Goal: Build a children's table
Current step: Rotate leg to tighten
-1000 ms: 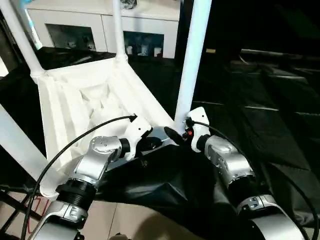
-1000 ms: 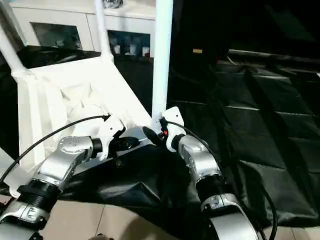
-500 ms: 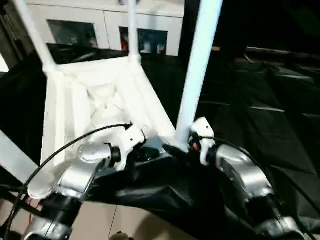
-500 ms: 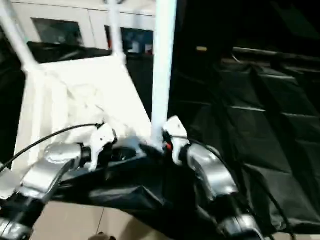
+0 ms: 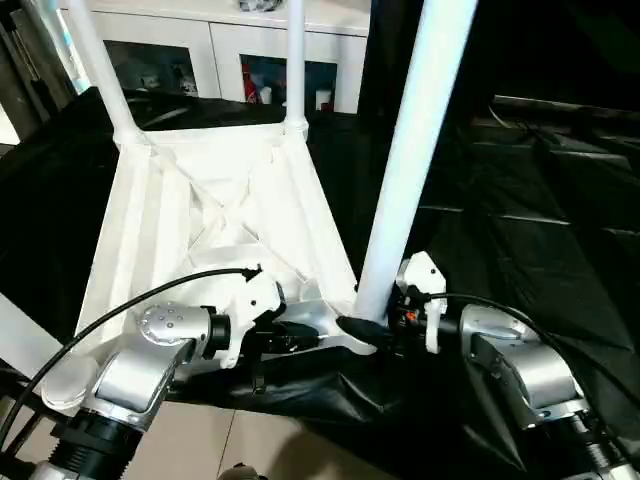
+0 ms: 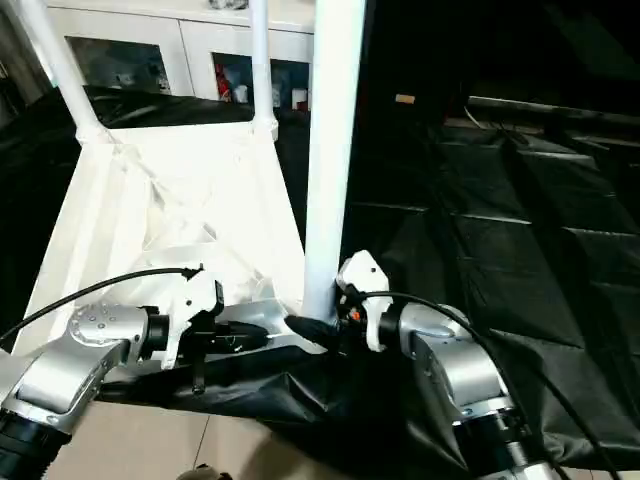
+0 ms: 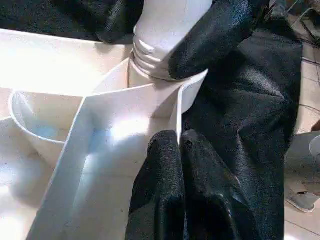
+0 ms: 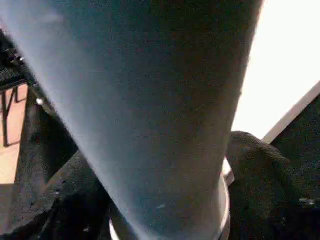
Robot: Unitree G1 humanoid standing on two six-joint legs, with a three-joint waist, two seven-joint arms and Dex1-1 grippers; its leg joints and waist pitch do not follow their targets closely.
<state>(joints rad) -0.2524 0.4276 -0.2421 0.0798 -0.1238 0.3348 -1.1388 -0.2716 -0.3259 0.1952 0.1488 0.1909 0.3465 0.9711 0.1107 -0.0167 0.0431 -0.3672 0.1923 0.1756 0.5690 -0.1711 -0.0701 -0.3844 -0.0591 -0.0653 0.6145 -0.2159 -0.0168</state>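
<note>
Left wrist view showed the left gripper (image 7: 180, 145) pinched together against the tabletop (image 5: 200, 200), the right gripper (image 5: 372, 330) seemingly clamped round a leg (image 5: 405, 170).

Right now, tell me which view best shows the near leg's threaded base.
The left wrist view: the leg's threaded end sits in the corner socket. The eye views show its base behind the right gripper; the right wrist view shows its shaft close up.

Black sheet (image 5: 520, 250) covers the work surface; white glass-door cabinet (image 5: 230, 50) behind.

Head eyes look down over both forearms; wrist cameras sit close to the leg (image 5: 405, 190).
</note>
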